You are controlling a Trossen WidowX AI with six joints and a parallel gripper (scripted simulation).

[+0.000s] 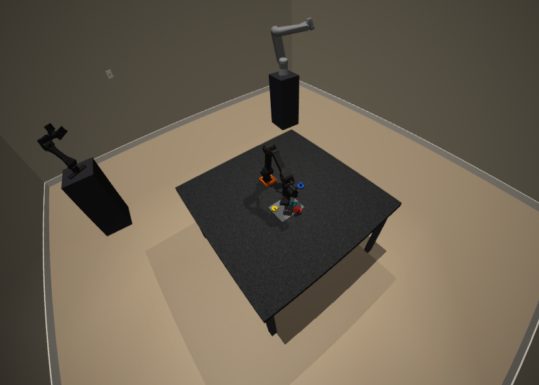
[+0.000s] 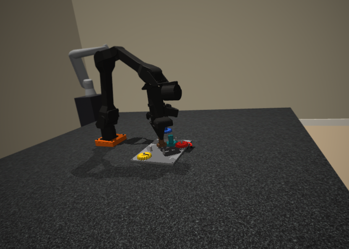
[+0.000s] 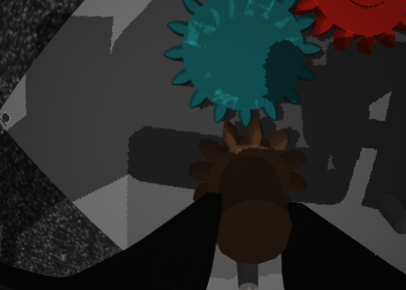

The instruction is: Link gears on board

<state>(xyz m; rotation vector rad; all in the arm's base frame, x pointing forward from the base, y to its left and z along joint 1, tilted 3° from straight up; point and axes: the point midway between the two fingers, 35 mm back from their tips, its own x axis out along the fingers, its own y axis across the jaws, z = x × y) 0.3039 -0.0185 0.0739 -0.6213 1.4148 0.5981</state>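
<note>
My gripper point(image 2: 161, 139) point(image 3: 252, 212) points down, shut on the upright knob of the brown gear point(image 2: 161, 145) point(image 3: 256, 168). The brown gear is low over the middle of the grey board point(image 2: 157, 159) point(image 1: 282, 218), its teeth close to the teal gear's. Whether a peg is in its bore is hidden. The teal gear point(image 2: 170, 141) point(image 3: 244, 49) sits on the board, beside and meshing with the red gear point(image 2: 181, 144) point(image 3: 366, 15). The yellow gear point(image 2: 144, 156) point(image 1: 273, 208) with its black stripe is at the board's near left. Bare pegs point(image 2: 150, 148) point(image 2: 163, 151) stand between.
The loose blue gear point(image 1: 300, 185) point(image 2: 168, 130) stands on the table behind the board. Another short peg point(image 2: 176, 138) shows behind the teal and red gears. The arm's orange base point(image 2: 110, 141) point(image 1: 267, 180) is left of the board. The red arrow point(image 2: 190, 143) lies beside the red gear.
</note>
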